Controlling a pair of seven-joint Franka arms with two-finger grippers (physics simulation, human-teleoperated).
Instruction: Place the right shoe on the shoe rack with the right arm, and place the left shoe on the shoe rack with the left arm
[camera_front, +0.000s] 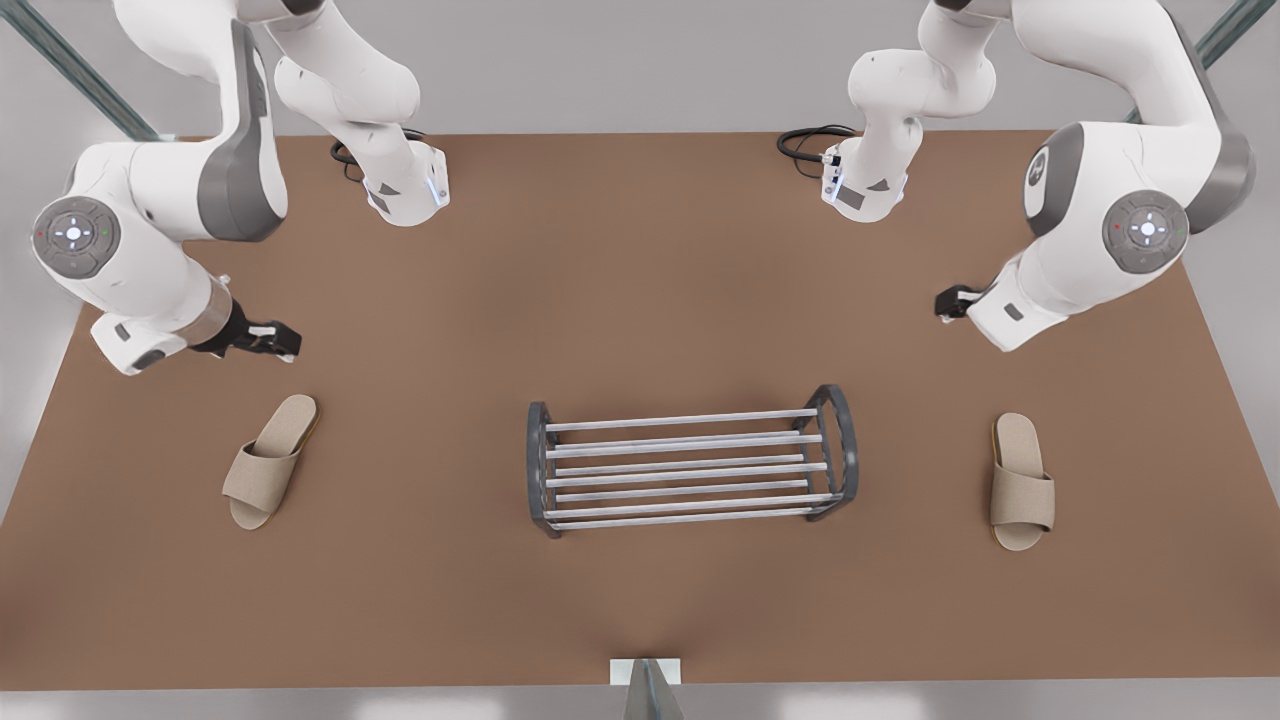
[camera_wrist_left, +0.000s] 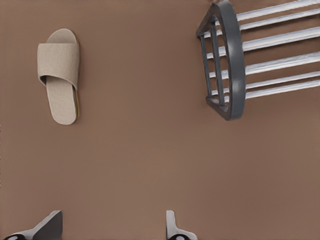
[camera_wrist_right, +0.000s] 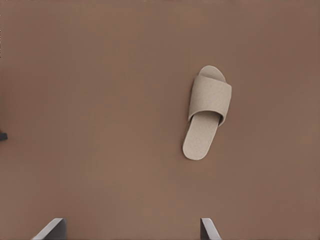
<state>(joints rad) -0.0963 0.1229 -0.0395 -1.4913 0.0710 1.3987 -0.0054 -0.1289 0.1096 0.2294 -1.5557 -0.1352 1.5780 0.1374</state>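
The right shoe (camera_front: 268, 462) (camera_wrist_right: 206, 114), a beige open-toe slipper, lies tilted on the table at the front view's left. My right gripper (camera_front: 283, 341) (camera_wrist_right: 130, 231) hovers open above the table, just behind this slipper's heel end and apart from it. The left shoe (camera_front: 1021, 482) (camera_wrist_left: 59, 75), its twin, lies almost straight at the front view's right. My left gripper (camera_front: 950, 300) (camera_wrist_left: 111, 231) is open too, and hangs farther behind that slipper. The shoe rack (camera_front: 680, 419) (camera_wrist_left: 235, 55) stands between the two slippers with nothing on its silver bars.
The brown table (camera_front: 640, 280) has wide bare stretches between each slipper and the rack. Both arm bases with black cables (camera_front: 810, 140) sit along the far edge. A small white mount (camera_front: 645, 672) stands at the near edge.
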